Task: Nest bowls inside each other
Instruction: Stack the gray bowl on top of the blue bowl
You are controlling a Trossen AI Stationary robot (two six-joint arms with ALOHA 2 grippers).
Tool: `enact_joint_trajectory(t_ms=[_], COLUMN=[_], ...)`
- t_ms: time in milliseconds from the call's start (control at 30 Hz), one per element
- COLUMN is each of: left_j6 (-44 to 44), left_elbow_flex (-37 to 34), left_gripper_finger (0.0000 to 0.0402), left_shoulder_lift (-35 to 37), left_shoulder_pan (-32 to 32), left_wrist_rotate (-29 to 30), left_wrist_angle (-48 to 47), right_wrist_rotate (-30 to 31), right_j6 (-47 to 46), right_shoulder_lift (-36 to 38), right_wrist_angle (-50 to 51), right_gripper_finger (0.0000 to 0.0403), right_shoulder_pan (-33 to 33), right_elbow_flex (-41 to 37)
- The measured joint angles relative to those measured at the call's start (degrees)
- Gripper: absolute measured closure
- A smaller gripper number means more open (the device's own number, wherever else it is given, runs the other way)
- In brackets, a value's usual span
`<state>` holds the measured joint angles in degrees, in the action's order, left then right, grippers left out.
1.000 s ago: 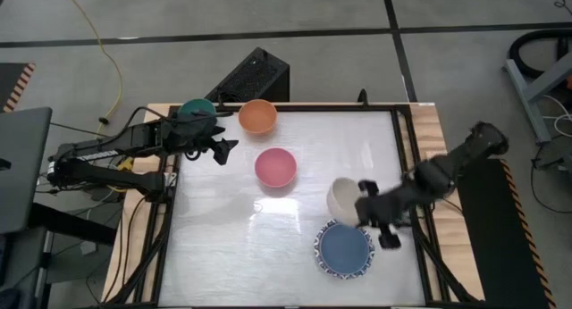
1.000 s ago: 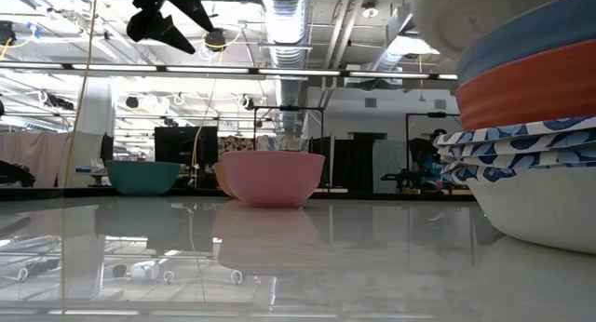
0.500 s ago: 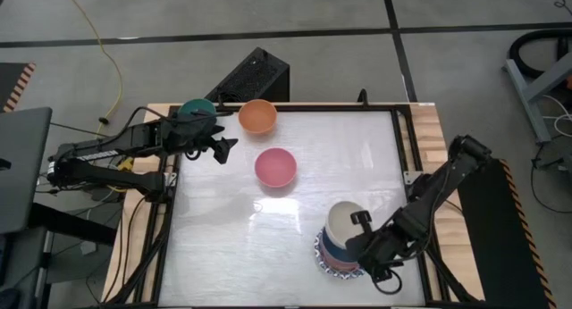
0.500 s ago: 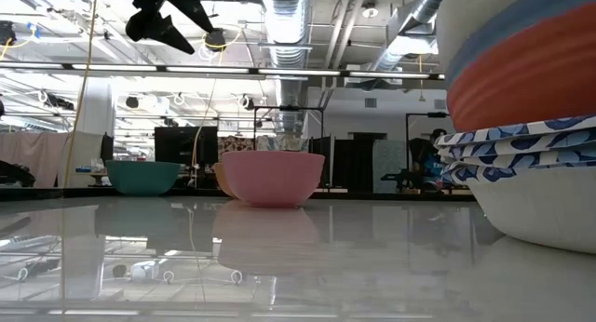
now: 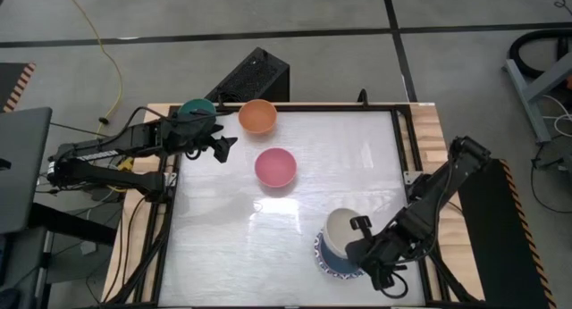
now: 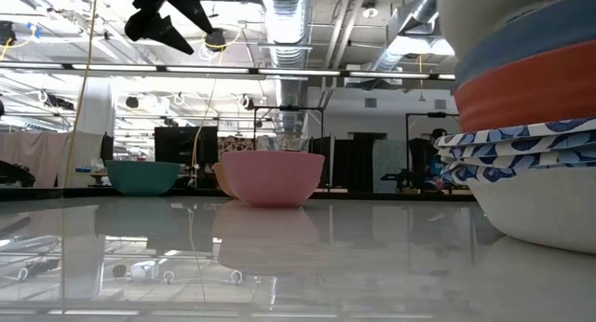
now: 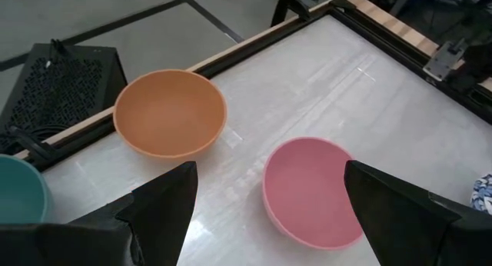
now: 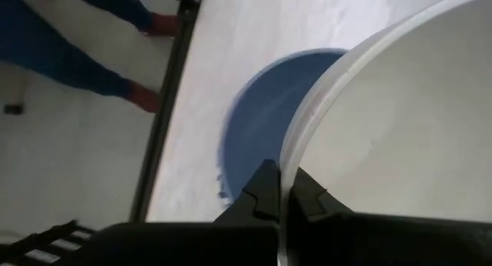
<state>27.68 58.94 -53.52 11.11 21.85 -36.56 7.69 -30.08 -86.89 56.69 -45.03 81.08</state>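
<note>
Cream bowl held over the stack at the bench's near right corner

The cream bowl (image 5: pixel 342 229) sits tilted atop the stack of bowls (image 6: pixel 526 145), blue, red and patterned-rim ones beneath it; the right hand (image 8: pixel 278 195) pinches its rim, fingers closed tight on the thin wall. Well apart, the pink bowl (image 5: pixel 275 167) stands mid-bench (image 5: pixel 223 246), the orange bowl (image 5: pixel 257 116) and teal bowl (image 5: pixel 196 109) at the far edge. The left hand (image 5: pixel 225 148) hovers just beside the teal bowl, fingers spread wide, holding nothing.
</note>
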Motion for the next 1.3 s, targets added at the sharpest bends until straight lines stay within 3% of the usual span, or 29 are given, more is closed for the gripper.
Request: enact_joint_trajectory(t_ms=[233, 767, 1300], left_j6=[0.00, 0.00, 0.00], left_elbow_flex=[0.00, 0.00, 0.00], left_gripper_finger=[0.0084, 0.0084, 0.0084], left_shoulder_lift=[0.00, -0.09, -0.09], left_shoulder_pan=[0.02, 0.00, 0.00], left_wrist_rotate=[0.00, 0.00, 0.00], left_wrist_angle=[0.00, 0.00, 0.00], right_wrist_rotate=[-4.90, -4.32, -1.65], right_j6=[0.07, 0.04, -3.54], right_shoulder_lift=[-2.92, -3.39, -3.39], right_wrist_angle=[-0.05, -2.29, -2.45], right_gripper_finger=[0.0394, 0.0388, 0.0245], right_shoulder_pan=[-1.25, -1.34, -0.91], right_elbow_flex=[0.00, 0.00, -0.02])
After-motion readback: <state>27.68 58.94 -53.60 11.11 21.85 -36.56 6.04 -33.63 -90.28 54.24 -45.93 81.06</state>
